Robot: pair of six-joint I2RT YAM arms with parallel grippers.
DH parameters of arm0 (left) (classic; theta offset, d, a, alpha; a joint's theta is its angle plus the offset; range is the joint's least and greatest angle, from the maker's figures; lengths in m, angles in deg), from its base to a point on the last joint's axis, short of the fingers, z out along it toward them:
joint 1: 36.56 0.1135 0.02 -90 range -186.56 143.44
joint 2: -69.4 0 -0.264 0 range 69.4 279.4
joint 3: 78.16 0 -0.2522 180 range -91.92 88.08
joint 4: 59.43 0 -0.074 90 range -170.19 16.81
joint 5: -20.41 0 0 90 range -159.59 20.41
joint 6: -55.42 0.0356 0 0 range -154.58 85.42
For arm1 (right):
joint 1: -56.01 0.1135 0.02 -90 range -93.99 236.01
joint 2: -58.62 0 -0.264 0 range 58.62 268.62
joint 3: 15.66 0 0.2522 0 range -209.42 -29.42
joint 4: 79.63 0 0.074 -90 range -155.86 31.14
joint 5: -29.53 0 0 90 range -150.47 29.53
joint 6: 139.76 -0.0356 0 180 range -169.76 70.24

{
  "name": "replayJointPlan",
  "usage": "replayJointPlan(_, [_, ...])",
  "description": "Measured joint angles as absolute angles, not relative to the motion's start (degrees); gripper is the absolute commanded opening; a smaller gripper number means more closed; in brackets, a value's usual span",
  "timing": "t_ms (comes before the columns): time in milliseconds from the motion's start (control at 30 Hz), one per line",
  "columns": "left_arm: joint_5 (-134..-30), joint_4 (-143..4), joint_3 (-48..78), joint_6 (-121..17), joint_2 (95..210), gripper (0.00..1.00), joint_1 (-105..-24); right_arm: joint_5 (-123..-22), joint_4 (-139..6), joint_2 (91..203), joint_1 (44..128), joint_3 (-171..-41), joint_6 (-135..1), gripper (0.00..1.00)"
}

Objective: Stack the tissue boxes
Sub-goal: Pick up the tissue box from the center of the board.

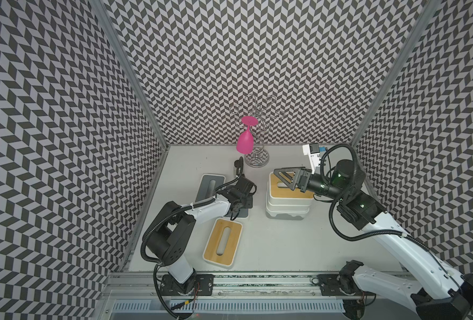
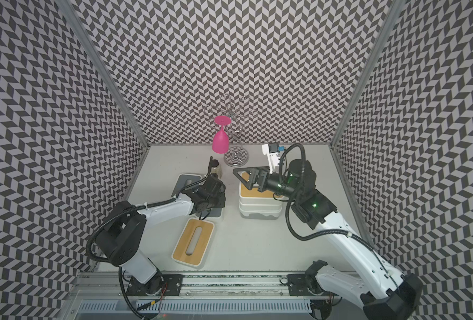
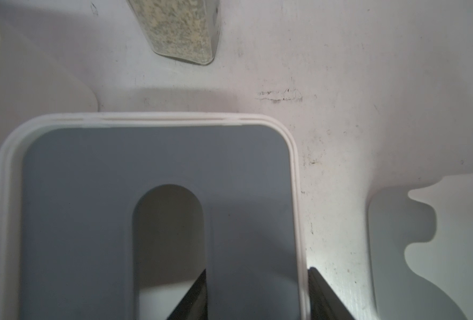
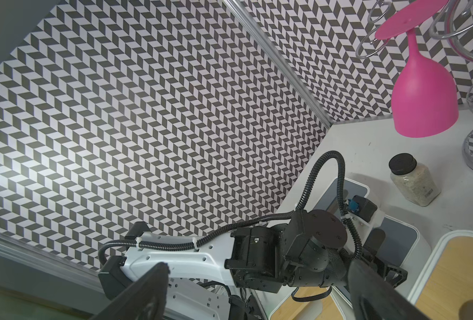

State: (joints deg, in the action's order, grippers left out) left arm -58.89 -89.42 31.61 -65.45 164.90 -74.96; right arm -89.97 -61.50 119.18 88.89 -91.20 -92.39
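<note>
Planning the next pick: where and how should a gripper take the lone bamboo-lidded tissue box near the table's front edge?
From above: the bamboo-lidded box lies flat, lid up, long sides free of other boxes. Likely pinch one long wall, one finger in the oblong slot, one outside, as the left gripper grips the grey box.

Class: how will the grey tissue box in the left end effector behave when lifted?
The grey tissue box looks moulded plastic: probably stiff. Its slot shows no tissues: likely light. The left end effector grips one side, so it may tilt.
</note>
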Motion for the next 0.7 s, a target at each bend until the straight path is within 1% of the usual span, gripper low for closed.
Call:
replayJointPlan(200, [-57.9,-90.0,30.9,-64.6,165.2,0.36,-75.0,-87.8,-60.5,119.6,88.9,-95.3,-92.4,0.99])
replayJointPlan(700, [-57.6,-90.0,30.8,-64.4,163.0,0.31,-75.0,-86.2,-60.3,119.7,88.7,-96.6,-92.4,0.99])
